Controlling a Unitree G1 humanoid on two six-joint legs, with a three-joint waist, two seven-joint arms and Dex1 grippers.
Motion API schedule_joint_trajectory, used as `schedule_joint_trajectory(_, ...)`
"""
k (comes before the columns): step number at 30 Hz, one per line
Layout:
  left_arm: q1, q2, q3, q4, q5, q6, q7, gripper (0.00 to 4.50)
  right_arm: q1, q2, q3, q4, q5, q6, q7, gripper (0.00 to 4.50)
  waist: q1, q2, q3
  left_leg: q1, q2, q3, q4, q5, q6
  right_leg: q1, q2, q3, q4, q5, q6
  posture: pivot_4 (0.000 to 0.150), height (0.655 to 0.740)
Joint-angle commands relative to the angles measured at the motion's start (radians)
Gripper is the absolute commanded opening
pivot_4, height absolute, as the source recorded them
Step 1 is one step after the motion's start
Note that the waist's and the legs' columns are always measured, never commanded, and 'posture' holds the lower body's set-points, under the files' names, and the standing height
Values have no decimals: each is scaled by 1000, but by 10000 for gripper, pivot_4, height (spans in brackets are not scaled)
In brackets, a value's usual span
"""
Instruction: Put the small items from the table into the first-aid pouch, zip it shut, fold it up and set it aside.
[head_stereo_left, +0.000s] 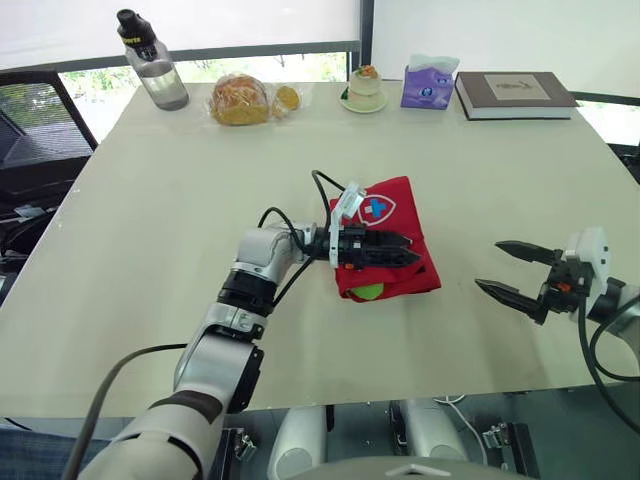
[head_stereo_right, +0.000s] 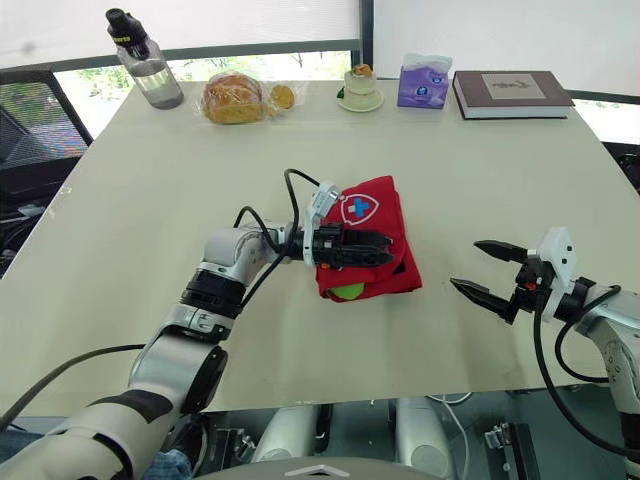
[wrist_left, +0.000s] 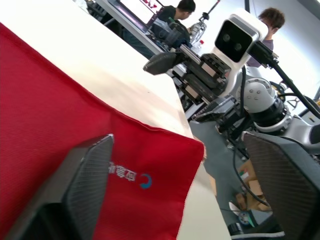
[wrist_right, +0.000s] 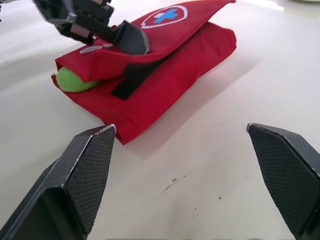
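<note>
Currently, head views: the red pouch (head_stereo_left: 392, 215) lies near the middle of the table (head_stereo_left: 160, 250), with its flap laid over and its cross badge on top. A green item (head_stereo_left: 368, 292) sticks out of the pouch's near edge. The left hand (head_stereo_left: 408, 252) rests on top of the pouch and points toward the robot's right. The right hand (head_stereo_left: 490, 266) hangs just above the table, to the right of the pouch and apart from it, with its jaws spread wide and empty. Along the far edge stand a bottle (head_stereo_left: 150, 60), bagged bread (head_stereo_left: 240, 98), a small cake on a plate, a tissue pack (head_stereo_left: 428, 85) and a book (head_stereo_left: 515, 93), all well apart from the pouch.

Left wrist view: the jaws stand apart and clamp nothing. One lies over the red fabric and the other is past the pouch's edge. The right hand faces them, open. Two people (wrist_left: 177, 12) sit in the background.

Right wrist view: the jaws are wide apart with bare table between them. The pouch lies ahead, with a black strap (wrist_right: 135, 80) across its side. The green item shows under the flap at one end. The tip of the left hand touches the top of the flap. Whether the zip is shut cannot be told.
</note>
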Motion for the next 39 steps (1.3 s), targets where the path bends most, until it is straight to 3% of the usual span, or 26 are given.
schedule_joint_trajectory(1,1,-38,32,5,10,-35,75,28570,-3,-20,-27,-16,14,-20,16,45000,3,0,0,0,0,0,0,0,0,0,0,0,0,0,0,1500,7332)
schedule_joint_trajectory(5,34,-78,20,-22,33,-69,145,7658,-4,-22,-26,-14,20,-21,30,45000,4,0,0,0,0,0,1,0,0,0,0,0,0,0,0,1500,7332)
schedule_joint_trajectory(7,48,-95,10,-37,47,-86,179,569,-7,-20,-22,-9,15,-27,32,45000,5,0,0,0,0,0,1,0,0,1,0,0,0,0,0,1500,7332)
schedule_joint_trajectory(14,83,-116,-85,-108,153,-151,262,569,-17,-11,-7,-4,9,-36,33,45000,10,0,0,1,-1,-1,2,0,0,3,-1,-1,0,0,0,1500,7332)
schedule_joint_trajectory(18,108,-82,-220,-156,269,-210,261,569,-22,-8,1,-5,8,-37,31,45000,12,1,-1,2,-1,-2,3,0,0,4,-1,-2,0,0,0,1500,7332)
schedule_joint_trajectory(26,101,-6,-407,-187,326,-205,64,569,-18,-7,11,-9,8,-38,26,45000,12,4,-3,4,-1,-2,2,0,0,7,-1,-2,-2,-1,1,1500,7332)
schedule_joint_trajectory(30,93,-20,-365,-240,266,-209,12,569,-12,-7,9,-21,12,-29,18,45000,8,4,-3,4,-1,-2,2,0,0,7,-1,-2,-2,-1,1,1500,7332)
schedule_joint_trajectory(33,35,-65,-241,-244,181,-191,31,569,-6,-12,3,-27,18,-24,17,45000,7,4,-3,3,-1,-3,2,0,0,7,-1,-3,-2,-1,1,1500,7332)
schedule_joint_trajectory(39,-142,-116,-45,-66,110,-195,109,569,-12,-10,3,-16,14,-27,10,45000,5,3,-3,1,-1,-4,4,0,0,7,-1,-4,-2,-2,4,1500,7332)
